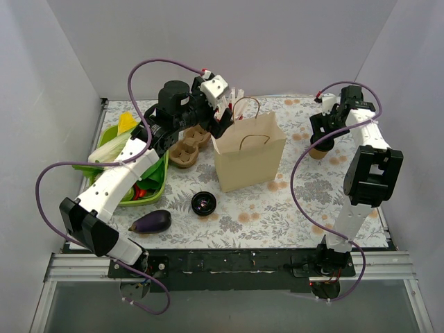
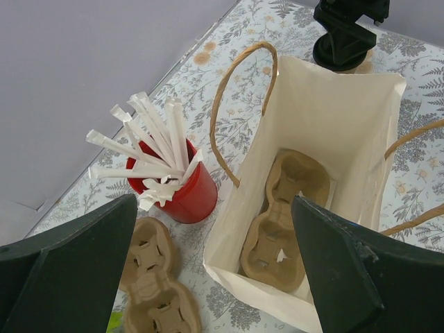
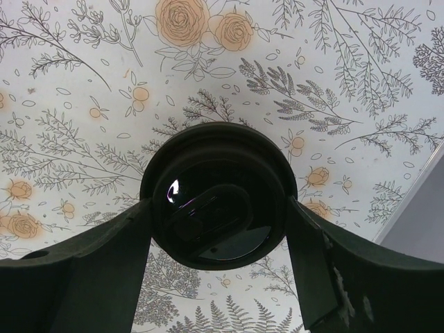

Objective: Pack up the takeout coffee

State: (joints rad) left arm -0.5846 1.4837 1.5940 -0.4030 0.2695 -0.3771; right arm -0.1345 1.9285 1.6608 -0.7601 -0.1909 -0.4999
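Note:
The takeout coffee (image 1: 318, 152) is a tan kraft cup with a black lid (image 3: 211, 187), standing on the floral cloth at the far right. My right gripper (image 1: 321, 141) reaches down over it, and its fingers (image 3: 104, 263) are at both sides of the lid. The paper bag (image 1: 248, 156) stands open at mid-table with one pulp cup carrier (image 2: 291, 215) lying in its bottom. My left gripper (image 2: 214, 202) hovers open and empty above the bag's left rim, seen in the top view (image 1: 223, 119).
A red cup of white straws (image 2: 182, 194) stands behind the bag's left side. A second pulp carrier (image 1: 189, 147) lies next to it. A green basket (image 1: 158, 182) of vegetables sits far left. An eggplant (image 1: 150, 222) and a black round lid (image 1: 203, 203) lie near the front. Walls close three sides.

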